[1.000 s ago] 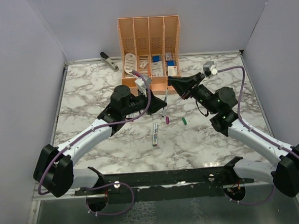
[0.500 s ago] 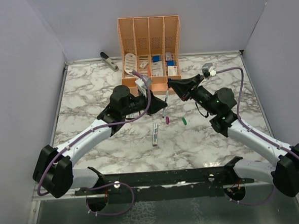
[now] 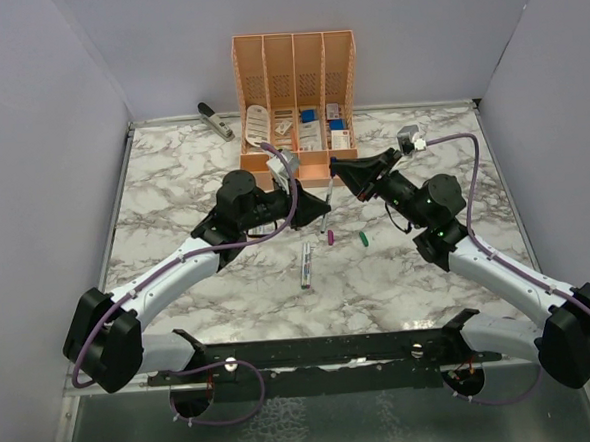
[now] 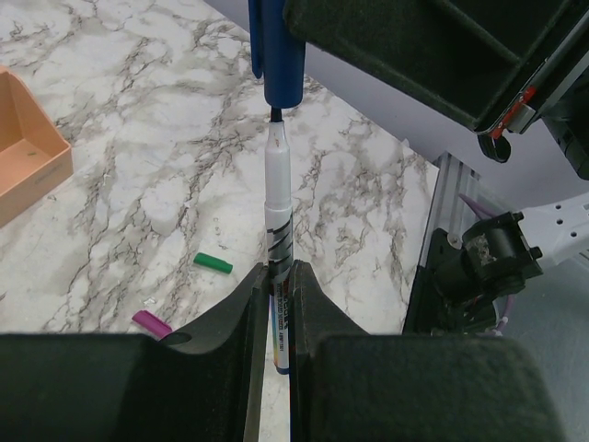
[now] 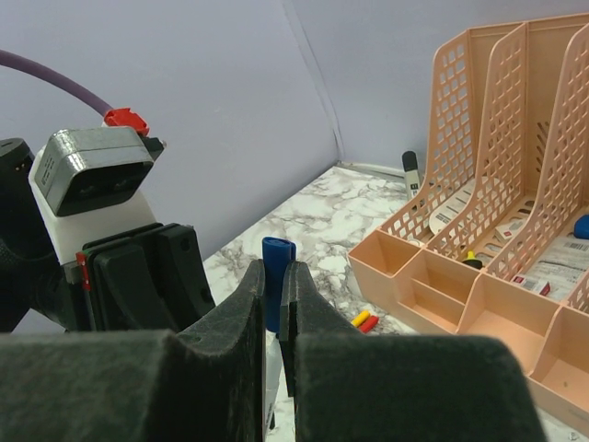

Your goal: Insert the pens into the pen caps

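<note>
1. Looking at the left gripper [image 4: 276, 276], we see it clenched on a pen [image 4: 278, 203], the barrel pinched between both fingers and the dark tip pointing away from the wrist.
2. Over on the other side, the right gripper [image 5: 279, 276] is clamped tight on the blue cap [image 5: 274, 253], which is lined up end-on with the pen.
3. From the left wrist, we have the pen's tip right at the mouth of the blue cap; how far in it sits, we can't tell.
4. Both are held up off the marble table [image 3: 172, 168], just in front of the orange organiser [image 3: 293, 61].
5. Down on the table, we spot a purple cap [image 3: 330, 237] and a green cap [image 3: 363, 239] near each other but apart, with two more pens [image 3: 306, 263] lying closer to the arm bases.
6. From the right wrist, a yellow cap [image 5: 360, 319] and a red cap [image 5: 370, 323] lie side by side at the organiser's front edge.
7. A marker [image 3: 215, 120] rests at the back left.
</note>
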Robot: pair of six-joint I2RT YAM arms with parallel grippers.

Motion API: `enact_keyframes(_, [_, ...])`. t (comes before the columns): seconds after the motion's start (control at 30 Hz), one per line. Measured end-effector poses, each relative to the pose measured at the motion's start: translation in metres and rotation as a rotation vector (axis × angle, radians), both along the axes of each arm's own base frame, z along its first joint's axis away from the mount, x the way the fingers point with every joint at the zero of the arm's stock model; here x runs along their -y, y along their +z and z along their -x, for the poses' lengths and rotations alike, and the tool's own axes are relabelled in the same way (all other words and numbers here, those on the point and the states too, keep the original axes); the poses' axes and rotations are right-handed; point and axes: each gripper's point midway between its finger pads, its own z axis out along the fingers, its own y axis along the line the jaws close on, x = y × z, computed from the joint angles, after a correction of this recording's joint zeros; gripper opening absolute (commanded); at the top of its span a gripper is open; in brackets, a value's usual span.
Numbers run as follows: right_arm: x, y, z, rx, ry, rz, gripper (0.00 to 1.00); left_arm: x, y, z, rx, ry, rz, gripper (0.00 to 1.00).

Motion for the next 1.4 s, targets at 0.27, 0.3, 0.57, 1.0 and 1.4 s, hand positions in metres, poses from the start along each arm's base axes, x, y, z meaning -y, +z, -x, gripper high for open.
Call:
enact_keyframes(0.27, [-0.001, -0.001, 0.001, -0.008, 0.006, -0.004, 0.02, 0.000, 0.002, -0.001, 0.013, 0.000, 0.006, 0.00])
enact_keyframes(0.3, [-0.001, -0.002, 0.001, -0.009, 0.006, -0.004, 0.02, 0.000, 0.003, -0.001, 0.015, 0.000, 0.008, 0.00])
enact_keyframes(0.57, [-0.001, -0.004, 0.001, -0.019, 0.009, -0.005, 0.02, 0.000, 0.005, 0.000, 0.023, 0.000, 0.013, 0.00])
enact_keyframes(1.0, [-0.010, -0.009, 0.005, -0.040, 0.069, -0.016, 0.02, -0.003, 0.016, -0.007, 0.040, 0.050, 0.039, 0.00])
enact_keyframes(1.4, [-0.014, -0.011, 0.003, -0.043, 0.085, -0.027, 0.02, -0.004, 0.026, -0.018, 0.027, 0.131, 0.083, 0.00])
